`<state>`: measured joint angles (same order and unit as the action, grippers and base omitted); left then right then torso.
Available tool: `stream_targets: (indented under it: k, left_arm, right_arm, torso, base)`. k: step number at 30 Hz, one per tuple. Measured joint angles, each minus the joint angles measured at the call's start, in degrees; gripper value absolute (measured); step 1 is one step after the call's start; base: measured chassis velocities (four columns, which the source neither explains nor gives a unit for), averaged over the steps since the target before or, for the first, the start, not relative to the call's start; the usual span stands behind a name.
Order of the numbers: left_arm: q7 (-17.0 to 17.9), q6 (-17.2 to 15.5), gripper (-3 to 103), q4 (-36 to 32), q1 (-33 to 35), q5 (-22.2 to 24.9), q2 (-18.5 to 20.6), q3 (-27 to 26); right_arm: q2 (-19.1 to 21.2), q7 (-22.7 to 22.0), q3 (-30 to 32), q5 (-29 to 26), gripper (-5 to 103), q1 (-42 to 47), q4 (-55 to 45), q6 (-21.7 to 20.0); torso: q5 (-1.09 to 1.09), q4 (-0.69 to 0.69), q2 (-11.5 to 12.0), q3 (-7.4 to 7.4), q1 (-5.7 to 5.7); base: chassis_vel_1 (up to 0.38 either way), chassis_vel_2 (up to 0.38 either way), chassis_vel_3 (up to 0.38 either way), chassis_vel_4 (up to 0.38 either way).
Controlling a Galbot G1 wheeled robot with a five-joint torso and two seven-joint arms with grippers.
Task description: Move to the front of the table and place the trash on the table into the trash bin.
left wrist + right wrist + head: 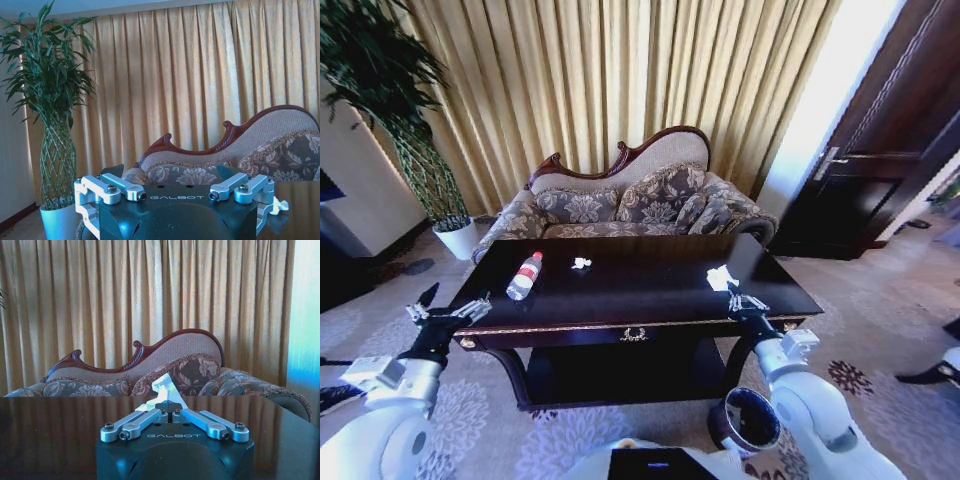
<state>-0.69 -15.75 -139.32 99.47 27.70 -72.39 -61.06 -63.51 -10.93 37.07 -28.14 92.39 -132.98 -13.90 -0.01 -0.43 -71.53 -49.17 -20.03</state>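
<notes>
Right gripper (745,301) jaws closed on paper wad (720,278) at table (650,300) right edge; left gripper (448,310) open beside left corner.

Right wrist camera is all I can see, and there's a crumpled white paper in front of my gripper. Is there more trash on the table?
Observer: Yes, a small clear plastic bottle with a red label lies toward the left side of the dark glossy wooden table.
Operator: Any more paper?
Observer: One smaller crumpled white paper wad sits right of the bottle.
Operator: Where's the bin?
Observer: The round dark trash bin with a shiny rim stands on the carpet by the table's front right leg.
</notes>
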Motion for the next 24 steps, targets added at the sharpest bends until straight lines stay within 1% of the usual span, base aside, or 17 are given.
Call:
stream_targets:
  k: [11, 24]
  left_arm:
    - [-0.14, -0.04, 100, 0.65, -0.26, 0.23, 0.07, 0.56]
    - [-0.21, 0.02, 100, 0.78, -0.18, 0.41, -0.09, 0.70]
  right_arm:
    - [-0.44, -0.03, -0.22, 0.68, 0, 0.28, -0.29, 0.01]
    - [-1.07, -0.07, -1.09, 1.23, 0, 0.09, 0.41, 0.40]
  torso:
    - [0.00, 0.00, 0.01, -0.01, -0.01]
    - [0.00, 0.00, 0.00, 0.00, 0.01]
  base:
    - [0.031, -0.029, -0.028, 0.034]
    - [0.104, -0.116, -0.104, 0.109]
